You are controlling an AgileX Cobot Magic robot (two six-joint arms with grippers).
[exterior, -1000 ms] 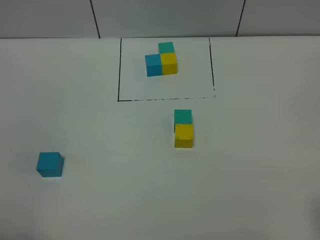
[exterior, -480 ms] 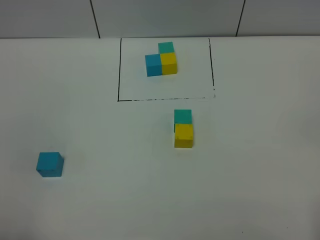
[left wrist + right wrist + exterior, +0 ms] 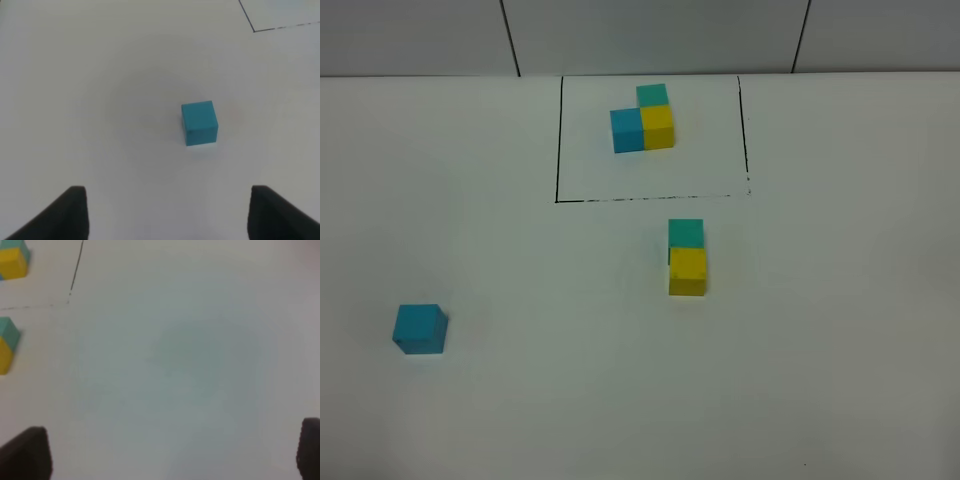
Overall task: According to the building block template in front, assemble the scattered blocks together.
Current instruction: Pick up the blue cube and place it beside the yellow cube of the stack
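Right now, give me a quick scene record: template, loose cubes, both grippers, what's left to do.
template: blue, yellow and teal cubes joined in an L, inside the black frame, at the back
loose teal cube: touching the loose yellow cube, just outside the frame's near edge
loose blue cube: alone at near left, well apart from that pair
left gripper: open, empty, loose blue cube ahead of it
right gripper: open, empty
remaining: loose blue cube not yet joined to the pair
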